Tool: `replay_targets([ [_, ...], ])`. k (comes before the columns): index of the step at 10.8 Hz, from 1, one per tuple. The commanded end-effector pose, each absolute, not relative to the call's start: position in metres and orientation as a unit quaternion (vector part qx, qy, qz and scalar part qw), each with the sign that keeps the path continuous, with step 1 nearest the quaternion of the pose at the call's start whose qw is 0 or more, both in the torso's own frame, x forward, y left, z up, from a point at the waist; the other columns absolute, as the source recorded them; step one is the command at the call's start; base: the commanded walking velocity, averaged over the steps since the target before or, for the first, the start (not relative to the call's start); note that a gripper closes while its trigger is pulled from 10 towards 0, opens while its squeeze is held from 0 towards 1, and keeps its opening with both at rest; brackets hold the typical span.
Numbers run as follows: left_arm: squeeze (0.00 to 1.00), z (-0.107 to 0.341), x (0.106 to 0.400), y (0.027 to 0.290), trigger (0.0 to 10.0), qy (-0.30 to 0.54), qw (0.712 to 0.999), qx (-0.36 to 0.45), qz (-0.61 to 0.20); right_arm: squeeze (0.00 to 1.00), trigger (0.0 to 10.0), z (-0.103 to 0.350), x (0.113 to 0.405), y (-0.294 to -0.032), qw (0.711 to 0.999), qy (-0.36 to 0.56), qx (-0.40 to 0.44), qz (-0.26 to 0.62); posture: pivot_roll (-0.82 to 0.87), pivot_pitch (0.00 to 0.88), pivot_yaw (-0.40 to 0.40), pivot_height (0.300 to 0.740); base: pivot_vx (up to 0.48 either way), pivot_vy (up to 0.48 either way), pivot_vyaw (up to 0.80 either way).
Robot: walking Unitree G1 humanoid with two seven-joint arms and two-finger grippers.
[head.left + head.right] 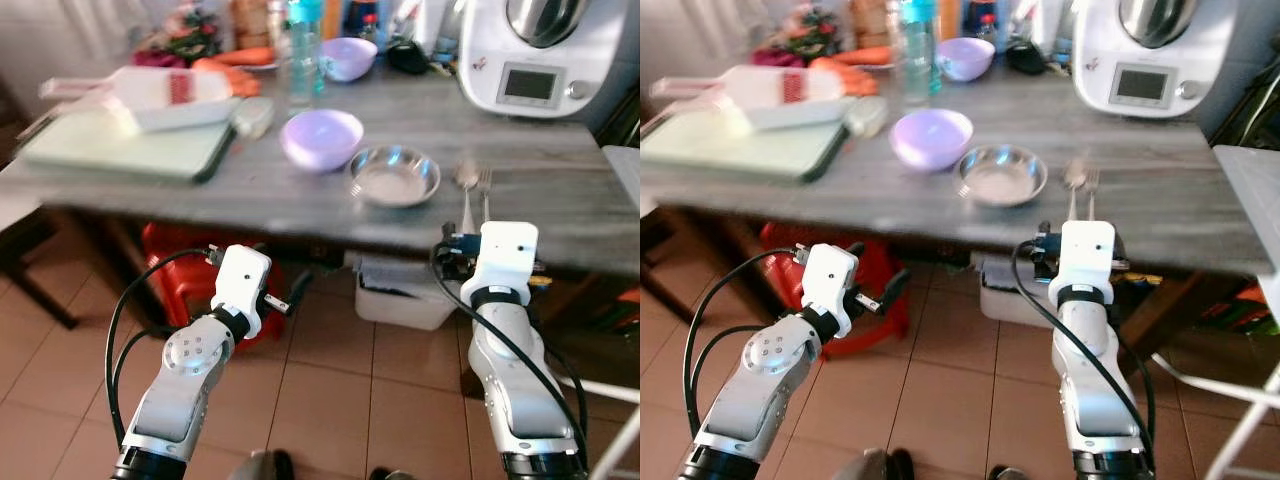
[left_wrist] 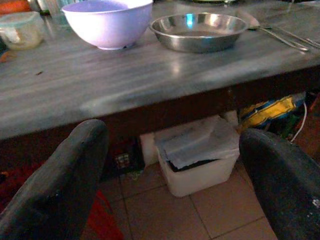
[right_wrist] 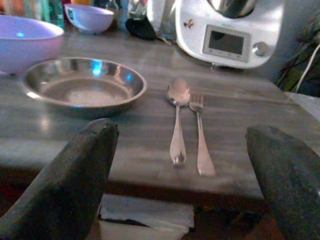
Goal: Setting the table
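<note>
Head views: we see the steel dish [image 1: 394, 177] on the table [image 1: 560, 215], lavender bowl [image 1: 321, 138] just left of it, spoon [image 1: 466, 185] and fork [image 1: 485, 190] to its right.

Left wrist: left gripper [image 2: 172, 190] spread wide, empty, just short of the table edge.

Right wrist: right gripper [image 3: 187, 190] wide, empty, facing the cutlery. We judge this setting largely laid.

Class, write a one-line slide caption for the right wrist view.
Open right end effector faces a spoon and fork lying side by side, right of a steel dish on the grey table.
</note>
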State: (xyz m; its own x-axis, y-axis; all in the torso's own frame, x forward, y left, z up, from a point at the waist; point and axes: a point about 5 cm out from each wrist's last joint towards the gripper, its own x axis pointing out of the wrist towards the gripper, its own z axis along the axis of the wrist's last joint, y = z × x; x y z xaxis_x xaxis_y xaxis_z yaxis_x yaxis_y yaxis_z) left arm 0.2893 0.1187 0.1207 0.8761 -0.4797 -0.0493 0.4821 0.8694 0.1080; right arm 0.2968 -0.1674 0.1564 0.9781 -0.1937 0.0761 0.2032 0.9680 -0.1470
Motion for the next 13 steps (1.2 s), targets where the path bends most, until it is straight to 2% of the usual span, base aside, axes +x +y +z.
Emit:
replay_targets([
  [1, 0.0, 0.118, 0.289, 0.118, 10.0, 0.018, 0.967, 0.064, -0.246, 0.0, 10.0, 0.158, 0.296, -0.17, 0.991, -0.032, -0.076, -0.105, -0.01, 0.091, 0.021, 0.74, -0.304, 0.0, 0.0],
  [6, 0.0, 0.117, 0.291, 0.112, 10.0, 0.01, 0.967, 0.064, -0.247, 0.0, 10.0, 0.156, 0.294, -0.176, 0.989, -0.025, -0.089, -0.117, -0.03, 0.086, 0.016, 0.74, -0.314, 0.0, 0.0],
  [10, 0.0, 0.125, 0.301, 0.121, 10.0, -0.02, 0.974, 0.046, -0.22, 0.0, 10.0, 0.155, 0.295, -0.175, 0.989, -0.023, -0.09, -0.115, -0.03, 0.084, 0.018, 0.74, 0.0, 0.0, 0.0],
  [13, 0.0, 0.123, 0.301, 0.118, 10.0, -0.018, 0.973, 0.038, -0.225, 0.0, 10.0, 0.154, 0.295, -0.175, 0.989, -0.021, -0.089, -0.114, -0.03, 0.086, 0.021, 0.74, 0.0, -0.32, 0.0],
])
